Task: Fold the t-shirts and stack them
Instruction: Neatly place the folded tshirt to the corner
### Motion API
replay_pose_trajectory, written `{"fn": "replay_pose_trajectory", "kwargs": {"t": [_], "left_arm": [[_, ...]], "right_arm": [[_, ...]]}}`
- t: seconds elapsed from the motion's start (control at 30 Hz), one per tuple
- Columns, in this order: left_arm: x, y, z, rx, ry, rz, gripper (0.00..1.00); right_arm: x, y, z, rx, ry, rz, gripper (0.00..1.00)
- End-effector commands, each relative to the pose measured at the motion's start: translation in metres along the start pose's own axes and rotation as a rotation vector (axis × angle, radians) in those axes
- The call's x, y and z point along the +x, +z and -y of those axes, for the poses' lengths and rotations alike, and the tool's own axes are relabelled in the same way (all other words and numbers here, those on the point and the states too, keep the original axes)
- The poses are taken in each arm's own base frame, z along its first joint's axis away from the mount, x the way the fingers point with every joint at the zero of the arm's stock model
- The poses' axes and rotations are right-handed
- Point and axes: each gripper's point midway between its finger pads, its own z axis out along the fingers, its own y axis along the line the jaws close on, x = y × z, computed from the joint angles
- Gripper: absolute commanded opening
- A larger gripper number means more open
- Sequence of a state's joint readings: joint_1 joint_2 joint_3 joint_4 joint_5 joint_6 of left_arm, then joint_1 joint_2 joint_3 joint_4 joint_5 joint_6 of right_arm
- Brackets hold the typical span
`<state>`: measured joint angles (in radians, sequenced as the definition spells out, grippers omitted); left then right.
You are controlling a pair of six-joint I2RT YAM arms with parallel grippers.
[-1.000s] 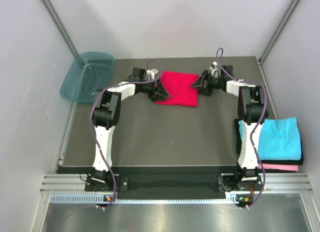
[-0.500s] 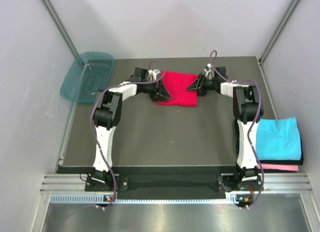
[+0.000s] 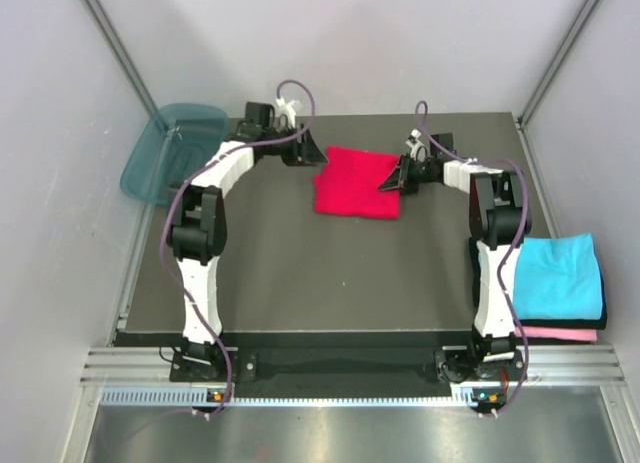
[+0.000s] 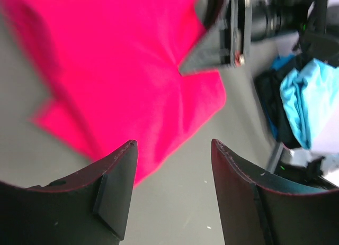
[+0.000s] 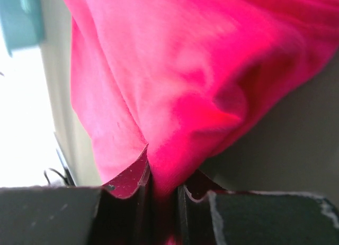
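right gripper clamps red shirt as left arm lets go

the right gripper [image 5: 164, 171] has closed in the last second and now pinches the right-hand edge of the red t-shirt [image 3: 357, 181], a fold of crimson cloth squeezed between its fingers in the right wrist view. over the same second the left gripper [image 3: 310, 153] has pulled away to the far left; its fingers stand wide apart with nothing between them, just off the shirt's far-left corner. the shirt lies folded into a rough rectangle at the far middle of the table [image 3: 300, 273], slightly shifted from where it lay. with one arm gripping and the other clear, the fold looks finished and the likely next step is carrying the shirt to the pile. that pile sits at the near right: the cyan t-shirt [image 3: 560, 276] folded on top of the pink t-shirt [image 3: 560, 334]. the teal tub [image 3: 170, 168] at the far left, tilted against the table edge, shows no cloth inside.
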<state>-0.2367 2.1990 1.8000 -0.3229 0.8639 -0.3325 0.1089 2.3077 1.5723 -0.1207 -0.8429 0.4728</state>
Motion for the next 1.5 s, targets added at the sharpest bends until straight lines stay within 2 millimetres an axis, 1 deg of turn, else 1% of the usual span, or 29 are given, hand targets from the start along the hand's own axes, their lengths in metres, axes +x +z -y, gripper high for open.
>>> {"fn": "replay_pose_trajectory", "kwargs": {"t": [0.0,0.07,0.1,0.17,0.2,0.23,0.27,0.3,0.33,0.37,0.43,0.47,0.5,0.53,0.57,0.63,0.67,0.73,0.77,0.8,0.87,0.93,1.0,1.03,1.07,1.13,1.17,1.33,1.47], "left_arm": [[-0.046,-0.051,0.012,-0.046,0.131,0.118,0.62],[-0.053,-0.063,0.008,-0.054,0.129,0.141,0.62],[-0.055,-0.067,0.007,-0.054,0.128,0.147,0.62],[-0.06,-0.078,0.004,-0.055,0.122,0.164,0.61],[-0.061,-0.081,0.003,-0.057,0.122,0.169,0.61],[-0.063,-0.084,0.004,-0.056,0.127,0.175,0.6],[-0.064,-0.089,0.003,-0.057,0.127,0.181,0.6],[-0.065,-0.091,0.003,-0.056,0.13,0.184,0.6],[-0.067,-0.095,0.007,-0.05,0.139,0.189,0.59],[-0.067,-0.098,0.01,-0.039,0.143,0.191,0.59],[-0.067,-0.103,0.016,-0.027,0.146,0.185,0.59],[-0.066,-0.105,0.019,-0.021,0.147,0.181,0.58],[-0.065,-0.106,0.022,-0.016,0.146,0.173,0.58],[-0.061,-0.109,0.025,-0.015,0.139,0.16,0.57],[-0.06,-0.111,0.026,-0.015,0.133,0.155,0.57],[-0.055,-0.115,0.032,-0.014,0.129,0.148,0.56],[-0.049,-0.115,0.031,-0.015,0.117,0.14,0.56],[-0.047,-0.12,0.038,-0.014,0.125,0.146,0.56],[-0.042,-0.12,0.037,-0.018,0.116,0.141,0.56],[-0.041,-0.121,0.039,-0.019,0.118,0.143,0.56],[-0.039,-0.126,0.044,-0.025,0.131,0.15,0.56],[-0.038,-0.127,0.045,-0.029,0.135,0.152,0.56],[-0.036,-0.127,0.044,-0.033,0.133,0.15,0.56],[-0.035,-0.127,0.044,-0.034,0.13,0.149,0.56],[-0.035,-0.128,0.044,-0.035,0.128,0.151,0.56],[-0.037,-0.128,0.046,-0.033,0.132,0.155,0.56],[-0.037,-0.128,0.046,-0.034,0.131,0.158,0.56],[-0.043,-0.128,0.048,-0.029,0.136,0.17,0.56],[-0.049,-0.127,0.049,-0.026,0.142,0.177,0.56]], "right_arm": [[0.01,-0.043,-0.025,0.021,-0.133,-0.062,0.0],[0.012,-0.059,-0.036,0.031,-0.217,-0.071,0.0],[0.023,-0.067,-0.036,0.054,-0.205,-0.111,0.0],[0.03,-0.08,-0.036,0.086,-0.302,-0.136,0.0],[0.038,-0.092,-0.044,0.107,-0.321,-0.154,0.0],[0.041,-0.099,-0.043,0.122,-0.373,-0.167,0.0],[0.04,-0.11,-0.048,0.153,-0.411,-0.158,0.0],[0.05,-0.118,-0.048,0.173,-0.414,-0.186,0.0],[0.053,-0.124,-0.047,0.184,-0.458,-0.198,0.0],[0.057,-0.136,-0.054,0.21,-0.484,-0.202,0.0],[0.07,-0.147,-0.052,0.232,-0.52,-0.231,0.0],[0.075,-0.158,-0.058,0.251,-0.534,-0.234,0.0],[0.086,-0.163,-0.056,0.259,-0.532,-0.252,0.0],[0.091,-0.168,-0.057,0.268,-0.548,-0.256,0.0],[0.095,-0.18,-0.064,0.287,-0.565,-0.247,0.0],[0.11,-0.192,-0.065,0.307,-0.583,-0.266,0.0],[0.118,-0.205,-0.071,0.332,-0.6,-0.264,0.0],[0.133,-0.217,-0.069,0.346,-0.613,-0.294,0.0],[0.142,-0.229,-0.075,0.358,-0.622,-0.296,0.0],[0.15,-0.234,-0.074,0.363,-0.615,-0.309,0.0],[0.16,-0.251,-0.077,0.384,-0.627,-0.298,0.0],[0.163,-0.264,-0.078,0.408,-0.622,-0.276,0.0],[0.167,-0.278,-0.086,0.425,-0.641,-0.248,0.0],[0.165,-0.289,-0.083,0.455,-0.636,-0.221,0.0],[0.167,-0.299,-0.087,0.473,-0.651,-0.199,0.0],[0.169,-0.31,-0.089,0.492,-0.654,-0.175,0.0],[0.176,-0.317,-0.091,0.504,-0.652,-0.171,0.0],[0.19,-0.342,-0.091,0.573,-0.661,-0.117,0.0],[0.205,-0.36,-0.098,0.621,-0.662,-0.094,0.0]]}}
